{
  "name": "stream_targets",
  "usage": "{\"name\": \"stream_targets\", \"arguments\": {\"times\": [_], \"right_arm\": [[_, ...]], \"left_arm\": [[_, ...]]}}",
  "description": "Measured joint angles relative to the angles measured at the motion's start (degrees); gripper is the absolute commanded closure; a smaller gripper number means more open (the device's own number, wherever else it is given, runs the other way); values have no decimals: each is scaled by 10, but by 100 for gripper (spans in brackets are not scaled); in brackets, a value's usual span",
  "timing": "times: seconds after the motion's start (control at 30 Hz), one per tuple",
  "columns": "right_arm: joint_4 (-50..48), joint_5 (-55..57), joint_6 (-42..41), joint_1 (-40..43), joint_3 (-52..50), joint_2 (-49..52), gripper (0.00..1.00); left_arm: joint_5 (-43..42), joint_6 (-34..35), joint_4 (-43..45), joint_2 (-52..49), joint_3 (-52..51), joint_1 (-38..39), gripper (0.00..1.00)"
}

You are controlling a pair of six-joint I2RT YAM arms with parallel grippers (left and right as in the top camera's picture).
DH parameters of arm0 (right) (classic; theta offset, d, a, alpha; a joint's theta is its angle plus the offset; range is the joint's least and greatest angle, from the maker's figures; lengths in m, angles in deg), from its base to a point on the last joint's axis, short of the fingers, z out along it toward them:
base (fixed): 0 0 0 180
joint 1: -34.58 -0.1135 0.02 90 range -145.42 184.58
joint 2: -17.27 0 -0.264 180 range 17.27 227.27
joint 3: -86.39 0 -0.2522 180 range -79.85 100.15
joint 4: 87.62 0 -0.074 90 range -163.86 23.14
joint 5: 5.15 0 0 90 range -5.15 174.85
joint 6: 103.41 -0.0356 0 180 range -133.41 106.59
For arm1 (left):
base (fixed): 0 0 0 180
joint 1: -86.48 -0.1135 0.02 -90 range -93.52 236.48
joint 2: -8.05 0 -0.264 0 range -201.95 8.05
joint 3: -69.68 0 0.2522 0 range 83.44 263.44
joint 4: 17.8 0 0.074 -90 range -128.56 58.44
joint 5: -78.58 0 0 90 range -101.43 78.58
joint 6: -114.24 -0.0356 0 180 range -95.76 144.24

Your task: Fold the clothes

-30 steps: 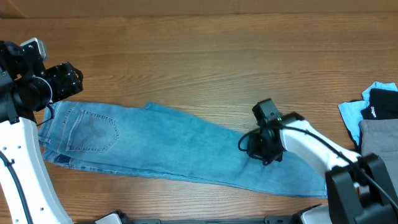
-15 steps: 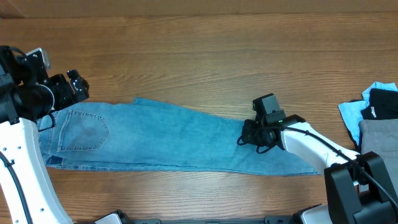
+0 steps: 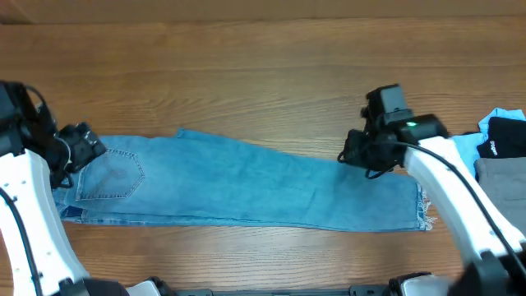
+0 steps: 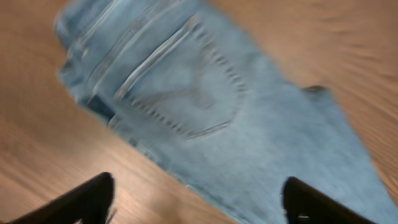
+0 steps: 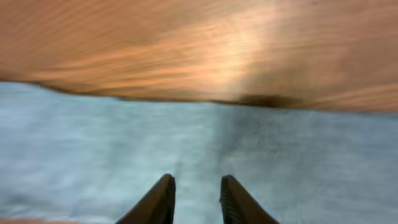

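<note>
The light blue jeans (image 3: 246, 185) lie flat and stretched across the table, waist at the left, frayed hems (image 3: 424, 212) at the right. My left gripper (image 3: 86, 148) hovers at the waist end by the back pocket (image 3: 111, 174). In the left wrist view its jaws (image 4: 199, 199) stand wide apart and empty over the jeans' edge, with the stitched pocket (image 4: 186, 93) ahead. My right gripper (image 3: 355, 156) is over the far edge of the leg. In the right wrist view the gripper (image 5: 198, 199) has a narrow gap and holds nothing, above the denim (image 5: 93, 143).
A pile of other clothes sits at the right edge: a light blue cloth (image 3: 464, 144), a black item (image 3: 505, 136) and a grey piece (image 3: 497, 185). Bare wooden table (image 3: 246, 66) lies beyond the jeans.
The jeans were drawn straight and now lie flat. My right gripper moved right and farther back off the leg, uncovering the hems. My left gripper moved nearer, off the waistband.
</note>
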Motion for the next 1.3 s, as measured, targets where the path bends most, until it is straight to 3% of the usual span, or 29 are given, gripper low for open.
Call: {"name": "stream_targets", "arguments": {"times": [0.07,0.17,0.23,0.47,0.7,1.07,1.13,1.23,1.3], "right_arm": [[21,0,3,0,23,-45,64],[35,0,4,0,36,-106,61],[50,0,4,0,38,-136,60],[104,0,4,0,38,-161,60],[114,0,3,0,38,-161,60],[115,0,-2,0,38,-161,59],[115,0,-3,0,38,-161,59],[116,0,-3,0,38,-161,60],[118,2,-12,0,38,-161,60]], "left_arm": [[-3,5,6,-19,-31,-30,29],[-11,15,26,-49,-82,-83,30],[-15,28,48,-64,-115,-121,38],[-59,43,174,-80,-196,-220,41],[-102,37,302,-81,-250,-214,46],[-106,37,356,-125,-274,-214,48],[-106,37,365,-132,-274,-214,56],[-112,32,382,-144,-274,-214,81],[-125,30,389,-149,-274,-213,89]]}}
